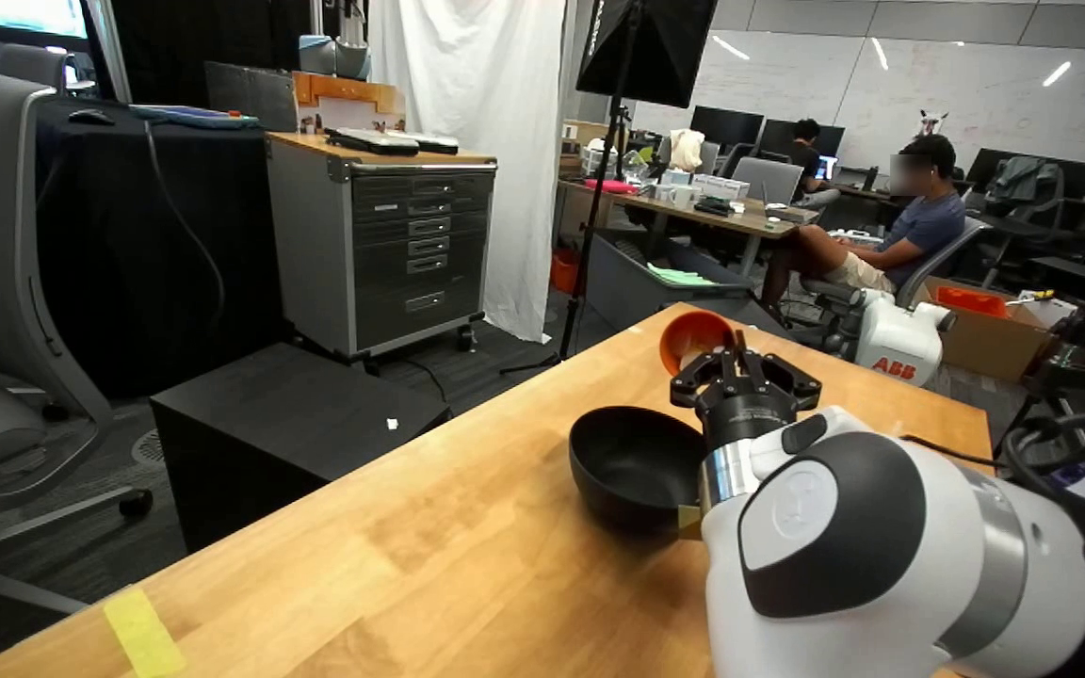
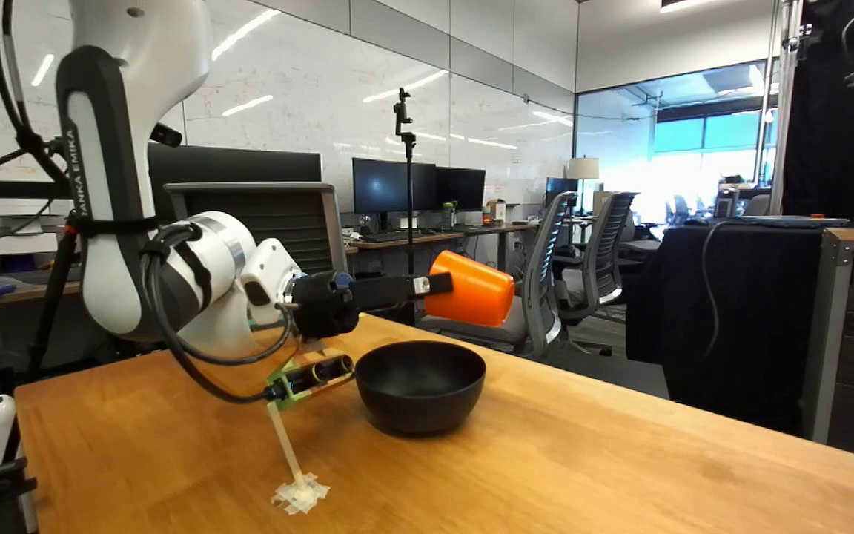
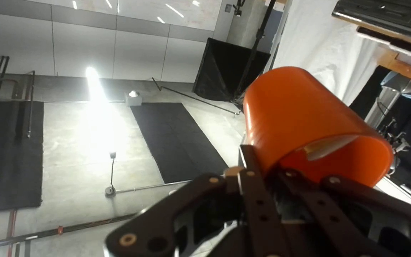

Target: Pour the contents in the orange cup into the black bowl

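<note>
The orange cup point(image 1: 691, 331) is held in the air, tilted nearly onto its side. It also shows in an exterior view point(image 2: 471, 291) and in the wrist view point(image 3: 298, 114). My gripper point(image 1: 738, 347) is shut on the cup's wall near the rim; it also shows in the wrist view point(image 3: 264, 166). Something pale point(image 3: 328, 147) lies inside the cup. The black bowl point(image 1: 632, 466) stands upright on the table, and also shows in an exterior view point(image 2: 419, 397). The cup is higher than the bowl and off to one side of it. The bowl is out of the wrist view.
The wooden table point(image 1: 467, 556) carries the bowl close to the arm. A camera on a green mount point(image 2: 312, 378) hangs low under the wrist beside the bowl. White tape point(image 2: 301, 493) is stuck on the table. A black box point(image 1: 298, 414) stands beyond the table edge.
</note>
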